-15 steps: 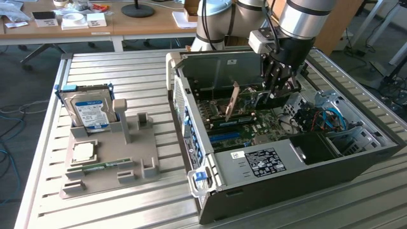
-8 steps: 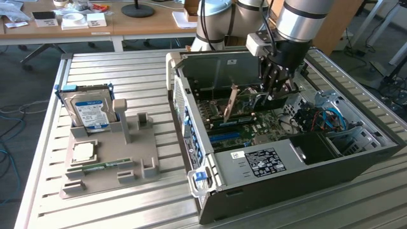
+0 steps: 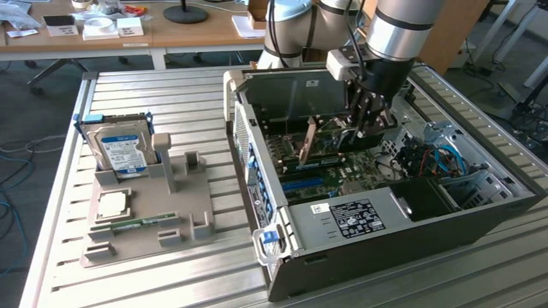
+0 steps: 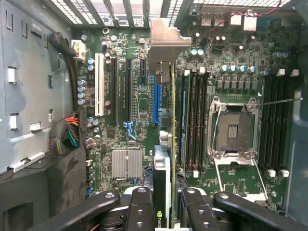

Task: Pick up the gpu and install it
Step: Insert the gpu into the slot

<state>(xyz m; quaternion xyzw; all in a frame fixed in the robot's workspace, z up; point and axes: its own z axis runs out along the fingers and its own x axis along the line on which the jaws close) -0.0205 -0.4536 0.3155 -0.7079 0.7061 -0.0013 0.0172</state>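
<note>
tray: grey parts tray (image 3: 192,192) on the slatted metal table (image 3: 171,90), nearest on the exterior view's left, with a green RAM stick (image 3: 137,224) and a CPU chip (image 3: 113,205) lying in it
hard drive: blue-and-white-labelled hard drive (image 3: 124,151) standing upright at the tray's far end
case: open PC case (image 3: 428,231) lying on its side, on the exterior view's right of the tray, motherboard (image 4: 139,110) facing up
gripper: the gripper (image 3: 366,125) (image 4: 166,197) is down inside the case, fingers (image 4: 139,202) pinched on the gpu from both faces
gpu: the gpu (image 3: 338,138) (image 4: 162,173) is held on edge over the motherboard, pale bracket end toward the vented case wall, its edge running just beside the blue slot (image 4: 156,98)
seated or not: honestly can't tell if it touches the slot
desk: wooden desk (image 3: 197,35) way at the back with small boxes on it
</note>
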